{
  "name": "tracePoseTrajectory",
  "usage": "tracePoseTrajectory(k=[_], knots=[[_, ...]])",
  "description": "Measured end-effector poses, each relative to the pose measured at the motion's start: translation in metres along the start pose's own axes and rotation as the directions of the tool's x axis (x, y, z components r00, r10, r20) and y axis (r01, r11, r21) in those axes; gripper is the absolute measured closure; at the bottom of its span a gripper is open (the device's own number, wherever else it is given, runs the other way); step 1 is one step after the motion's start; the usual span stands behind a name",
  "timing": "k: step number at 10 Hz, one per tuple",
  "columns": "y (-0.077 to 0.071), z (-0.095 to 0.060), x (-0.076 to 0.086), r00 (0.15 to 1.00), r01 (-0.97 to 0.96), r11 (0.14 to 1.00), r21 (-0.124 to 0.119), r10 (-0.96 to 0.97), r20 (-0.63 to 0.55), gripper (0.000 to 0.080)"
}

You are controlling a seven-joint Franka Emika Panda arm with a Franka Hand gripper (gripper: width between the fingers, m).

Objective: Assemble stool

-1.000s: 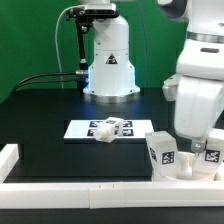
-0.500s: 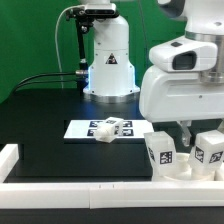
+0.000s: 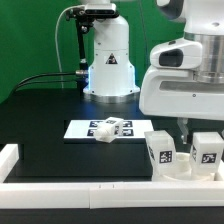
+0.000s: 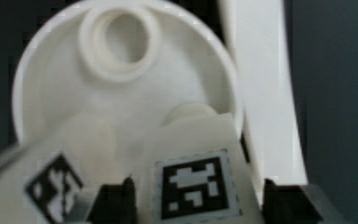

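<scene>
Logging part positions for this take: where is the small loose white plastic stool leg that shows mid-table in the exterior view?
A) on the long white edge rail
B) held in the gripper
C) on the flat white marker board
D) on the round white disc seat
C: the loose white leg lies on the marker board, well apart from the gripper at the exterior view's right.

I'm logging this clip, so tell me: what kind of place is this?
Most likely a robotics lab test bench: a green backdrop behind a black table, a white robot arm base standing at the table's back, and a marker board with printed square tags lying flat on the tabletop.
</scene>
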State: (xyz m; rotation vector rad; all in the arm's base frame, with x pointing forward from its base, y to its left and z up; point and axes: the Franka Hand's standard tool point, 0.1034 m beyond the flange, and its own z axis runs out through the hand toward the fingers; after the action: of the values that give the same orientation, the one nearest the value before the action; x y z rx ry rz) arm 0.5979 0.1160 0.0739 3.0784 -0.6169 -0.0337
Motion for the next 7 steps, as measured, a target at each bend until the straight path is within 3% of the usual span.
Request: tracePoseTrajectory(k=[1,2,5,6,7], knots=[[-0.0003,0.0023,-0.0018,0.972,-0.235,0.972,0.025,0.235,0.000,0.0459],[0.0002,0.0036,-0.0019,0.937,-0.348,0.936,0.045,0.349,0.001,0.0459],[-0.0011,0.0039,-0.0030,0.878,-0.479,0.876,0.051,0.479,0.017,0.0459],[-0.0028,0.0040,-0.0043,0.797,-0.604,0.795,0.054,0.602,0.039,0.0459],[-0.0045,0.0038,-0.0044,0.650,-0.760,0.647,0.055,0.756,0.076,0.0459]])
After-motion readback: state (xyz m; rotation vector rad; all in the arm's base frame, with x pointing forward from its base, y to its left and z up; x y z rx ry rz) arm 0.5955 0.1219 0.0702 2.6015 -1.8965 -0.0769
